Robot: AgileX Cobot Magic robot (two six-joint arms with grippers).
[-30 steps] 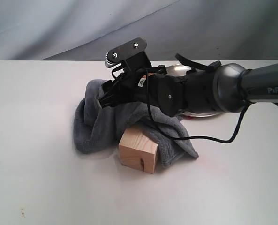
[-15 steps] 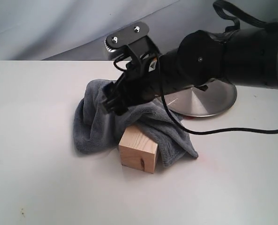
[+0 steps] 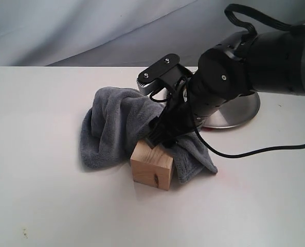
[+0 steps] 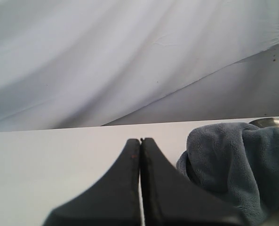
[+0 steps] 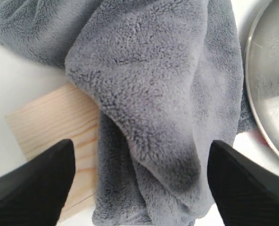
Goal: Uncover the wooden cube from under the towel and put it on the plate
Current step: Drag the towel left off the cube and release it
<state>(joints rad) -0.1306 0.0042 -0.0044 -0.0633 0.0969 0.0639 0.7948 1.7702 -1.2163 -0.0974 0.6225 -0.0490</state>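
Note:
The wooden cube [image 3: 152, 167] stands on the white table with its front corner bare. The blue-grey towel [image 3: 111, 128] still lies over its back and right side. My right gripper [image 3: 161, 138] hangs open just above that covered edge. In the right wrist view its two black fingers [image 5: 35, 186] straddle a towel fold [image 5: 153, 94], with the cube [image 5: 50, 127] by one finger and the steel plate [image 5: 271, 70] beyond the other. Nothing is gripped. My left gripper [image 4: 140, 140] is shut and empty, held well above the table, beside the towel [image 4: 233, 165].
The plate [image 3: 239, 110] sits behind and to the right of the towel, partly hidden by the right arm. A black cable [image 3: 255, 150] loops from the arm above the table. Grey cloth backdrop hangs behind the table's far edge.
My right gripper has moved from the top of the towel heap down and to the right, over the towel at the cube's covered edge. Towel and cube have stayed put.

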